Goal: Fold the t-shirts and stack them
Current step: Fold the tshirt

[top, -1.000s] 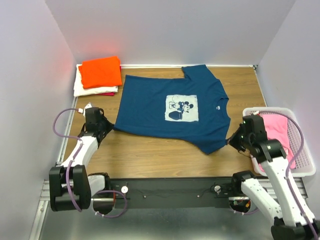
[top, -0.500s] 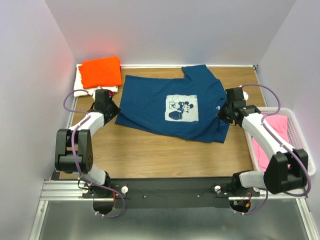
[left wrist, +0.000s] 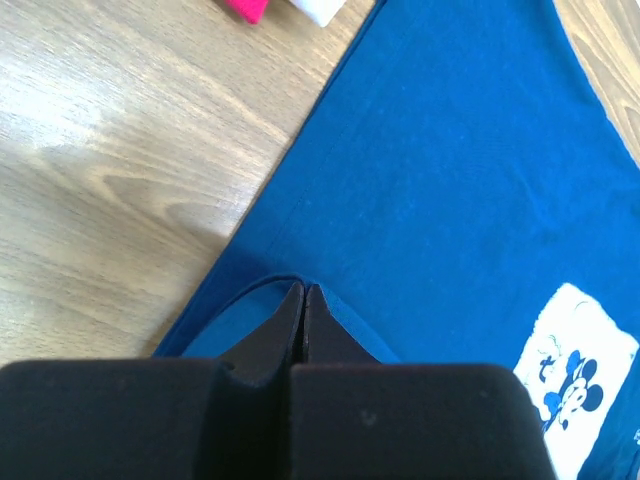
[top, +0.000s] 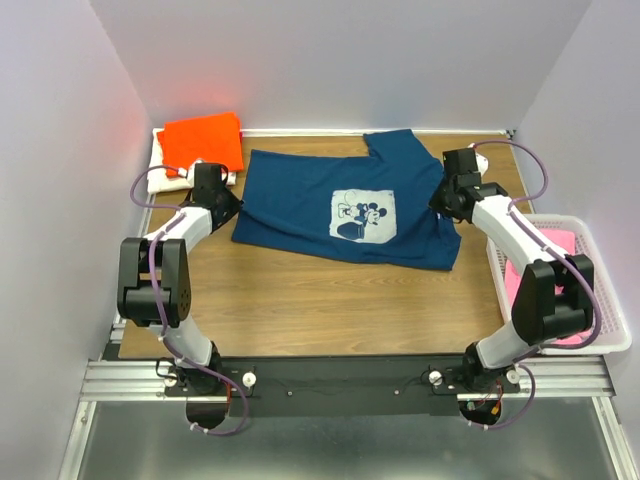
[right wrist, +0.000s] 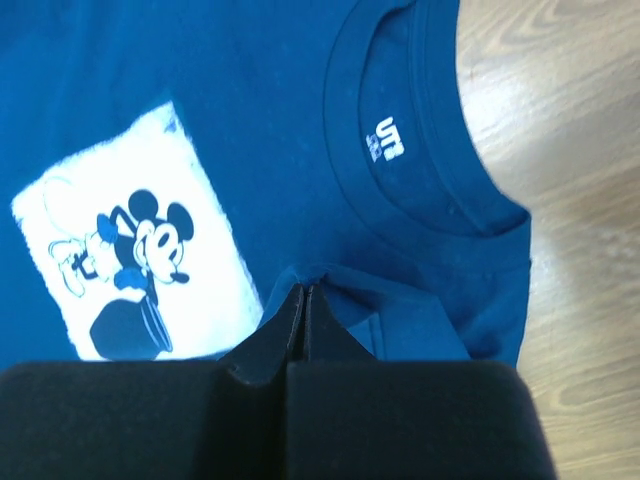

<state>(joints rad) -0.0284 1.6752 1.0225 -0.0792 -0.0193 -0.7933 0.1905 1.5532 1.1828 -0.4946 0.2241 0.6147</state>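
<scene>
A navy blue t-shirt (top: 345,205) with a white cartoon print lies across the middle of the table, its near strip doubled over onto itself. My left gripper (top: 229,204) is shut on the shirt's left hem corner; in the left wrist view the closed gripper (left wrist: 303,291) pinches a fold of navy cloth (left wrist: 450,180). My right gripper (top: 441,201) is shut on the shirt's right side by the collar; in the right wrist view the gripper (right wrist: 303,290) pinches a navy fold just below the neckline (right wrist: 400,150). A folded orange t-shirt (top: 203,142) tops a stack over a cream-white one (top: 163,180).
The stack sits at the table's back left corner, close to my left arm; its red and white edges (left wrist: 250,8) show in the left wrist view. A white basket (top: 622,345) holding a pink t-shirt (top: 562,245) stands off the table's right edge. Bare wood (top: 320,300) lies in front of the shirt.
Both grippers have swung from the near side toward the back of the table, carrying the navy shirt's near edge up and over onto the shirt.
</scene>
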